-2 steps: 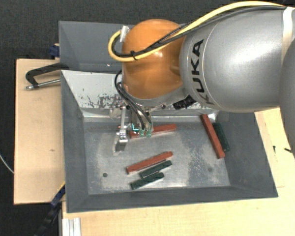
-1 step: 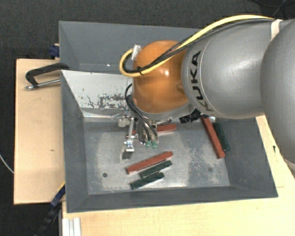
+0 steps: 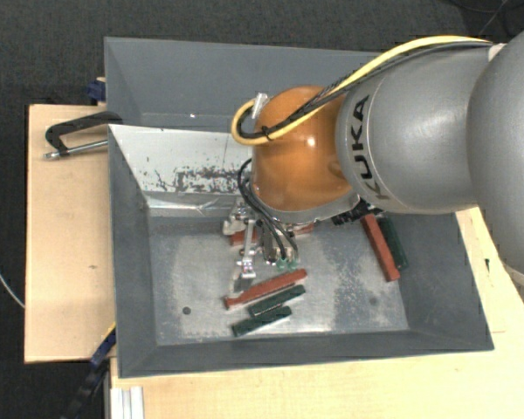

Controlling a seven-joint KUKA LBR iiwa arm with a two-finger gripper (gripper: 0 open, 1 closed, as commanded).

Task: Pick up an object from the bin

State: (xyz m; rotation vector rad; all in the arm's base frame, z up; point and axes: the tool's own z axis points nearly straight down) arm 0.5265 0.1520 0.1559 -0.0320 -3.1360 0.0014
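My gripper (image 3: 264, 264) hangs low over the middle of the bin floor, under the arm's orange cover. Its fingers stand apart, open, with nothing between them; the silver left fingertip (image 3: 244, 267) comes down close to a red-brown flat bar (image 3: 266, 287) lying slantwise just in front of it. A dark green bar (image 3: 277, 301) lies right alongside the red-brown one, and a second dark green bar (image 3: 260, 321) sits a little nearer the front wall. Whether the fingertip touches the red-brown bar I cannot tell.
Another red-brown bar (image 3: 382, 250) with a dark green bar (image 3: 394, 244) beside it lies at the right of the bin floor, partly under the arm. The arm's big grey body covers the bin's right rear. Bare floor shows at the left.
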